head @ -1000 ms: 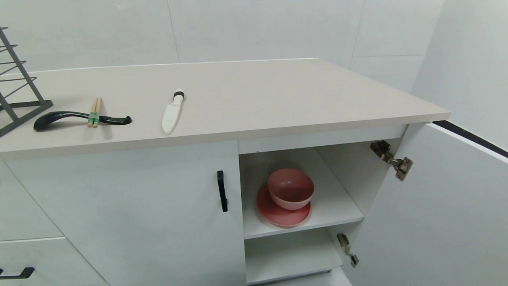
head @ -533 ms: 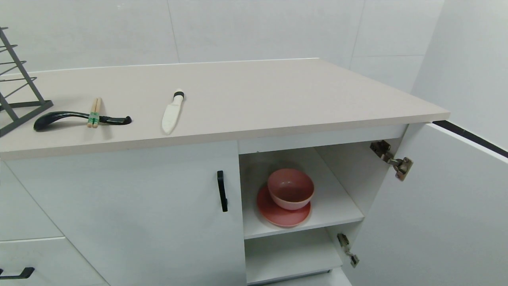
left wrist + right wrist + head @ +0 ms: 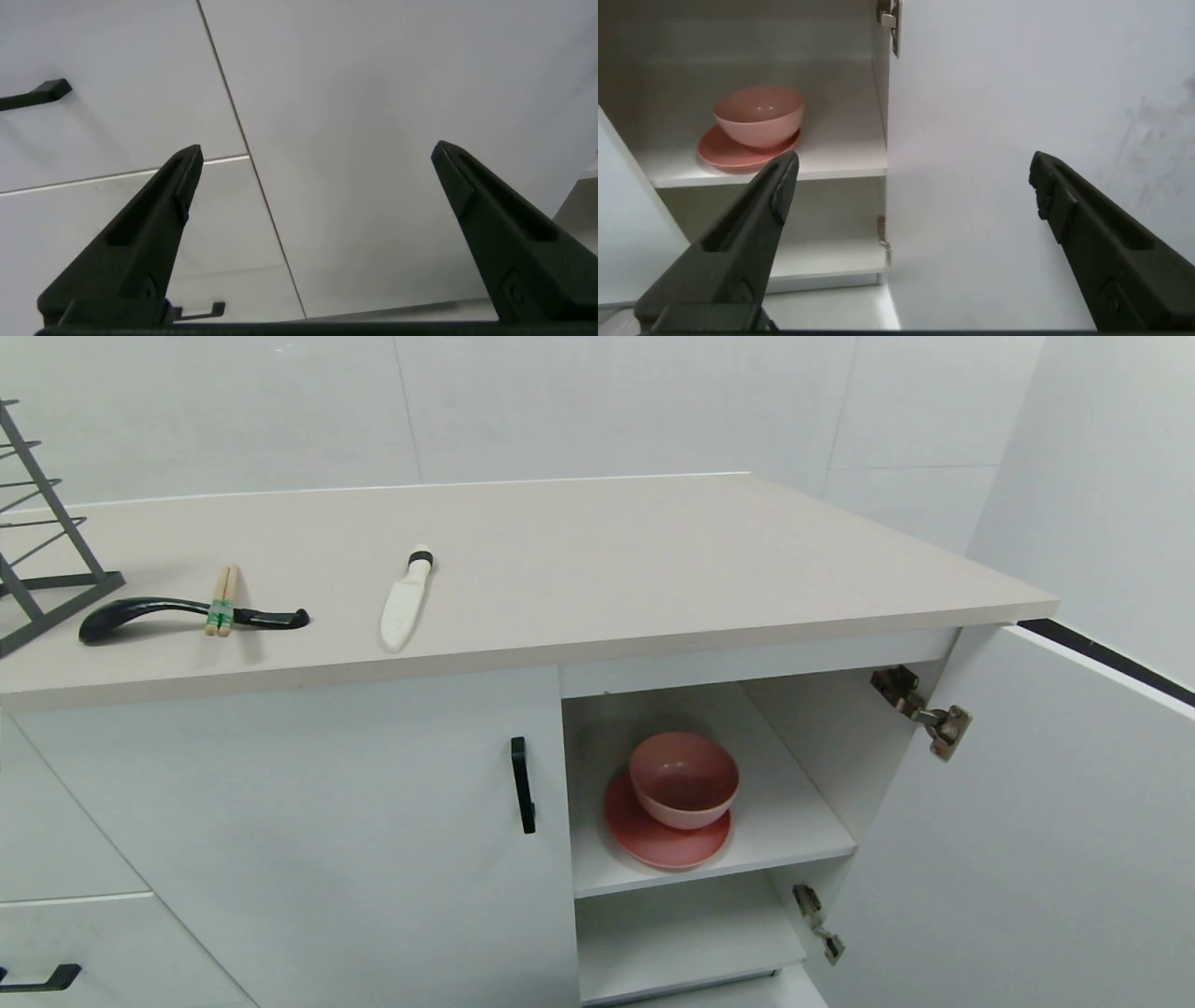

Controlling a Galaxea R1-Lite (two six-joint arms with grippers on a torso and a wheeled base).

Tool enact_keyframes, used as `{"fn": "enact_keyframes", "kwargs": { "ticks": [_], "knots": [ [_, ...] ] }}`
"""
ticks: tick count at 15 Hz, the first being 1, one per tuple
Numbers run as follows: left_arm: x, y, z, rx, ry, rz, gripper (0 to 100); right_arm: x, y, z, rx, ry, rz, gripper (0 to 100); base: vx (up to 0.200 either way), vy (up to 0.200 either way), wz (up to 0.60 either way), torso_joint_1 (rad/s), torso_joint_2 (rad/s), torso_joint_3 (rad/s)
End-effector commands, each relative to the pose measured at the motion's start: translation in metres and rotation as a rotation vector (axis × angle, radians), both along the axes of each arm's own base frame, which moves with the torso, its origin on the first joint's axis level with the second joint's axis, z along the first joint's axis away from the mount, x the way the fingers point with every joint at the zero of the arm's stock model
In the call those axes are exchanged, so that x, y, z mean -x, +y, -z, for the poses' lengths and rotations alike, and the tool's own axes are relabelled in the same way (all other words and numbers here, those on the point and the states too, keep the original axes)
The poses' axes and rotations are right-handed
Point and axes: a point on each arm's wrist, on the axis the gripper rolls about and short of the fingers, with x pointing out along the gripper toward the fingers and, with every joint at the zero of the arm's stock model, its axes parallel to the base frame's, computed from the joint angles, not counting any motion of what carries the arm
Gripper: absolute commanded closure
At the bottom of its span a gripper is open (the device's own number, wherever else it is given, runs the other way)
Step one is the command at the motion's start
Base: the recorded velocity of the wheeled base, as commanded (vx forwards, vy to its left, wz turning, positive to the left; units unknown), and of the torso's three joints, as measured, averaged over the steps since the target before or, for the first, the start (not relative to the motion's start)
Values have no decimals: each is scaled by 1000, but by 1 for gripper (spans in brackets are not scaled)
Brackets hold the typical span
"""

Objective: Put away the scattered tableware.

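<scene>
A pink bowl [image 3: 683, 791] sits on a pink plate [image 3: 665, 840] on the upper shelf [image 3: 794, 821] of the open cabinet; the right wrist view shows the same bowl [image 3: 758, 115] and plate [image 3: 738, 153]. On the counter [image 3: 597, 551] lie a white knife [image 3: 406, 599], a pair of wooden chopsticks [image 3: 222, 599] and a black ladle [image 3: 177, 614], the chopsticks resting across the ladle's handle. My left gripper [image 3: 318, 163] is open in front of white cabinet fronts. My right gripper [image 3: 910, 177] is open, facing the inner side of the open cabinet door [image 3: 1018, 140].
A dark wire rack [image 3: 42, 523] stands at the counter's left end. The right cabinet door [image 3: 1018, 821] is swung wide open; the left door [image 3: 308, 840] with a black handle [image 3: 523, 785] is closed. A lower shelf [image 3: 681, 933] lies beneath. Drawer handles [image 3: 35, 93] show at the left.
</scene>
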Motion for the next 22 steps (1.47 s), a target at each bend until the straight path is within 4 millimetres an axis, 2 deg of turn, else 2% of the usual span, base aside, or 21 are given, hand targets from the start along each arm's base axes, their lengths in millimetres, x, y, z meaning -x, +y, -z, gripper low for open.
{"fn": "enact_keyframes", "kwargs": {
  "ticks": [1,6,8,9,10,15,22],
  "knots": [
    [0,0,0,-21,5,1,0,0,0,1,-2,5,6,0,0,0,0,0,0,0],
    [0,0,0,36,0,1,0,0,-1,0,0,7,25,0,0,0,0,0,0,0],
    [3,-1,2,68,-29,109,0,0,-1,0,1,5,25,0,0,0,0,0,0,0],
    [4,-2,5,68,-13,207,0,0,-1,0,3,5,25,0,0,0,0,0,0,0],
    [4,-3,9,71,29,222,0,0,-1,0,3,5,25,0,0,0,0,0,0,0],
    [6,-1,9,120,-3,142,0,0,-1,0,-3,5,25,0,0,0,0,0,0,0],
    [6,-1,9,126,-2,136,0,0,-1,1,-11,7,23,0,-200,-29,0,6,2,3]
  ]
}}
